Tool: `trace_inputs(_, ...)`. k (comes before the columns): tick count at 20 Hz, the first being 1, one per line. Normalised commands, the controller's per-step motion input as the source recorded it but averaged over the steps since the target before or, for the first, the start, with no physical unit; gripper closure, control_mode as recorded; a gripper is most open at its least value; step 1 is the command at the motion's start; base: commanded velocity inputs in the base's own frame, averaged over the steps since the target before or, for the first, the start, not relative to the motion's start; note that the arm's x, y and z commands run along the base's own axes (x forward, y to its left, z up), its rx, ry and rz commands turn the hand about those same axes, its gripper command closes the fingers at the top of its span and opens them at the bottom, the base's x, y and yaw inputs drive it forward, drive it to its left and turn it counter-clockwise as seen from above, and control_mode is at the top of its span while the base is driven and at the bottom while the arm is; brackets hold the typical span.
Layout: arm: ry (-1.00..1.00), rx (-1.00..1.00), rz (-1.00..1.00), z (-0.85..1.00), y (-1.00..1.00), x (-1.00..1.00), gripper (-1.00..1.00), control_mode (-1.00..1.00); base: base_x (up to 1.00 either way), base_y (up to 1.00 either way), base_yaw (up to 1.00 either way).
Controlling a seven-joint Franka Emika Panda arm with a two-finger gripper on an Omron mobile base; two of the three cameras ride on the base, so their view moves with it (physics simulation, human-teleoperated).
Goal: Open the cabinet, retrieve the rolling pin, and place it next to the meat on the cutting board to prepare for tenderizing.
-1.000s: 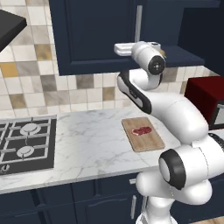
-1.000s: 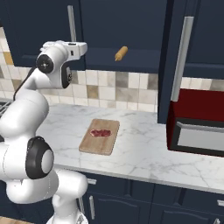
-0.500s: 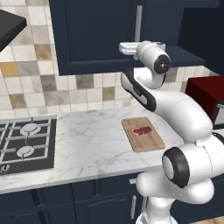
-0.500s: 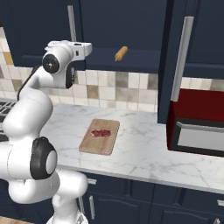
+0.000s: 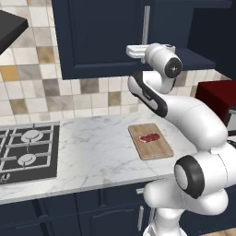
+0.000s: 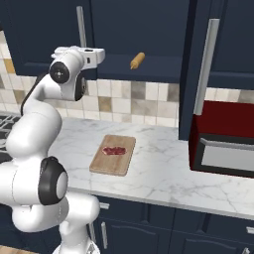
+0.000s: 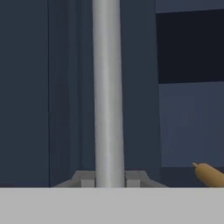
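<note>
The cabinet [image 5: 97, 37] hangs above the counter with its left door closed. Its right door [image 6: 198, 74] stands swung open. My gripper [image 5: 144, 46] [image 6: 83, 48] is at the lower end of the left door's silver bar handle [image 7: 107, 87] and is shut on it. The bar runs down between the fingertips in the hand view. The rolling pin [image 6: 137, 60] [image 7: 210, 174] lies on the shelf inside the open half, its tan end pointing outward. On the counter below, the meat [image 5: 150, 137] [image 6: 114, 150] lies on the cutting board [image 5: 156, 150] [image 6: 111, 166].
A gas hob [image 5: 27, 152] takes up the counter's left end, under a dark hood [image 5: 9, 27]. A red microwave [image 6: 223, 144] stands on the right, just under the open door. Bare marble counter [image 5: 92, 152] lies between the hob and the board.
The jaws have closed on the left door's handle. The hand has shifted slightly up against the door; the doors, rolling pin, board and meat have stayed put.
</note>
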Motion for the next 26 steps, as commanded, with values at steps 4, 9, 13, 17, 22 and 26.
trace_inputs(4,0.00,0.00,0.00,-0.09,0.00,0.03,1.00,-1.00,0.00,0.00,0.00)
trace_inputs(9,0.01,0.00,0.01,-0.05,0.02,0.03,1.00,-1.00,0.00,0.00,0.00)
trace_inputs(13,-0.03,-0.01,0.00,-0.11,0.24,-0.54,1.00,-1.00,0.00,0.00,0.00)
trace_inputs(17,-0.07,0.00,0.00,-0.11,0.27,-1.00,1.00,-1.00,0.00,0.00,0.00)
trace_inputs(22,-0.03,0.00,-0.03,-0.11,0.38,-0.99,1.00,-1.00,0.00,0.00,0.00)
trace_inputs(26,0.00,0.00,-0.02,-0.10,0.59,-0.85,1.00,-1.00,0.00,0.00,0.00)
